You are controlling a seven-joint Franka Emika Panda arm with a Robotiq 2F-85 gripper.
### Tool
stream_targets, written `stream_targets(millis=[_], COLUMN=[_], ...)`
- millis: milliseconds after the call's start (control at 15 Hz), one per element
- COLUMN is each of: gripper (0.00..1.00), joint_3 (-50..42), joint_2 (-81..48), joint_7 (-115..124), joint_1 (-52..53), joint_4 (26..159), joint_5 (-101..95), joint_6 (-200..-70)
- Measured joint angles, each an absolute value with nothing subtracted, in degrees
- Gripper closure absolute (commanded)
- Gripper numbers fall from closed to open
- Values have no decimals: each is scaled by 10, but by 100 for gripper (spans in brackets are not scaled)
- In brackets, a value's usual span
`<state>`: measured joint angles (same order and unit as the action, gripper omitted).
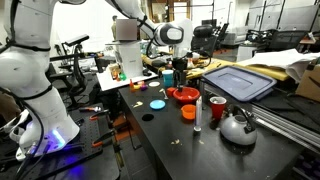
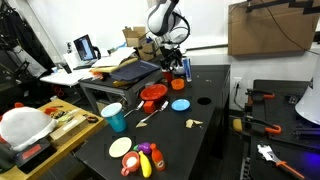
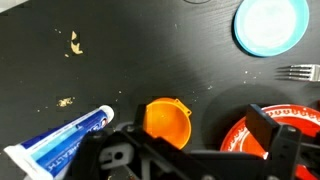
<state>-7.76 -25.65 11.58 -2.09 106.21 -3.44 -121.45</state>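
Orange cup (image 3: 168,122) sits on the black table (image 3: 150,50) in the wrist view, between a toothpaste tube (image 3: 60,138) on its left and a red bowl (image 3: 250,135) on its right. The gripper (image 3: 185,145) hovers above it, jaws apart, holding nothing. A blue plate (image 3: 270,25) and fork (image 3: 298,72) lie farther off.

In the wrist view the cup (image 3: 168,122) stands on the table (image 3: 150,50) between tube (image 3: 60,140), left, and bowl (image 3: 236,135), right; the fork (image 3: 297,72) and plate (image 3: 271,24) lie above the bowl.
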Motion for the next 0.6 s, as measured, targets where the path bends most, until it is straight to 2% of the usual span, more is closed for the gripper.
stream_targets(millis=[600], gripper=[0], joint_3=[-37], joint_2=[-112], joint_7=[116], joint_1=[5], joint_4=[1168], joint_5=[-42], joint_6=[-1177])
